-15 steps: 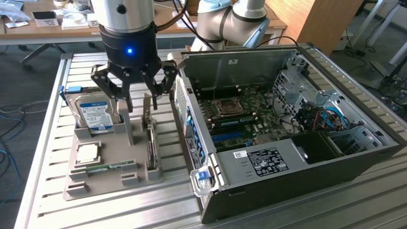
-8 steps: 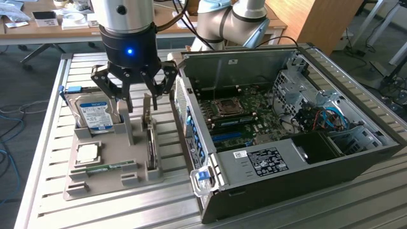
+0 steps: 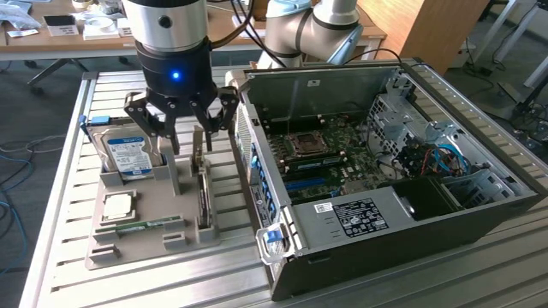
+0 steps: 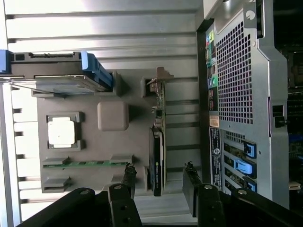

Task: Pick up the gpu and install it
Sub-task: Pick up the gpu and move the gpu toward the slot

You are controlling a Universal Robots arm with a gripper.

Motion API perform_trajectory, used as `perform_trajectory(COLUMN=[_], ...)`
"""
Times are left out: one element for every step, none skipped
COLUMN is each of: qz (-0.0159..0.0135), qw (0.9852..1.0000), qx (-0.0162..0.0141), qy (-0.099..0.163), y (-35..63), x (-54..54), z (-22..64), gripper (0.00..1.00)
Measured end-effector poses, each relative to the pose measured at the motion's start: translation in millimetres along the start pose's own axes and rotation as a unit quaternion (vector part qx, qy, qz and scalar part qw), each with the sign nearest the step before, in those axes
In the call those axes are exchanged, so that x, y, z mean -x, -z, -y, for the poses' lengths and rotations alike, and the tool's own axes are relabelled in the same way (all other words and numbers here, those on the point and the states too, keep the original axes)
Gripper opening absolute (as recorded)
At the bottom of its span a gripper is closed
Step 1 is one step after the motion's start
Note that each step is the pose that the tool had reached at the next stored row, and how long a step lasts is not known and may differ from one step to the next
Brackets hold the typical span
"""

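The gripper is hovering over the gray tray with its pincer standing wide apart and gripping nothing. In the wrist view the two fingers are flanking one end of the gpu, with a clear gap on each side.

The gpu is standing on its edge in a slot along the tray's 3 o'clock side in the exterior view, with its pale bracket end pointing toward 12 o'clock. The hard drive is leaning at the tray's 11 o'clock corner. The processor chip is lying flat at 9 o'clock, and the memory stick is sitting at 7 o'clock. The open computer case is resting on the slatted table just beside the tray, at 3 o'clock from it.
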State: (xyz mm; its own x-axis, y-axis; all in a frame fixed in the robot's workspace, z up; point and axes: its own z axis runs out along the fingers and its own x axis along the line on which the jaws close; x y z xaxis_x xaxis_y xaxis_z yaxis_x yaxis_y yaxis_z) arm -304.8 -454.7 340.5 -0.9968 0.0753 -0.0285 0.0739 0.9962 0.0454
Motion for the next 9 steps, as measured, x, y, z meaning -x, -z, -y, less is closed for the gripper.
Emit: perform_trajectory(qz=[0.0000,0.0000,0.0000,-0.0001,-0.0001,0.0000,0.0000,0.0000,0.0000], qw=[1.0000,1.0000,1.0000,1.0000,1.0000,1.0000,1.0000,1.0000,1.0000], qx=[0.0000,0.0000,0.0000,0.0000,-0.0001,0.0000,0.0000,0.0000,0.0000], qy=[0.000,0.000,0.000,0.000,0.000,0.000,0.000,0.000,0.000], y=[-0.8,-1.6,-2.1,-2.4,-2.3,-2.5,-2.5,-2.5,-2.5], x=[0.0,0.0,-0.1,-0.1,-0.1,-0.1,-0.1,-0.1,-0.1], z=[0.0,0.1,0.1,0.1,0.1,0.1,0.1,0.1,0.1], gripper=[0.53,0.53,0.53,0.53,0.53,0.53,0.53,0.53,0.53])
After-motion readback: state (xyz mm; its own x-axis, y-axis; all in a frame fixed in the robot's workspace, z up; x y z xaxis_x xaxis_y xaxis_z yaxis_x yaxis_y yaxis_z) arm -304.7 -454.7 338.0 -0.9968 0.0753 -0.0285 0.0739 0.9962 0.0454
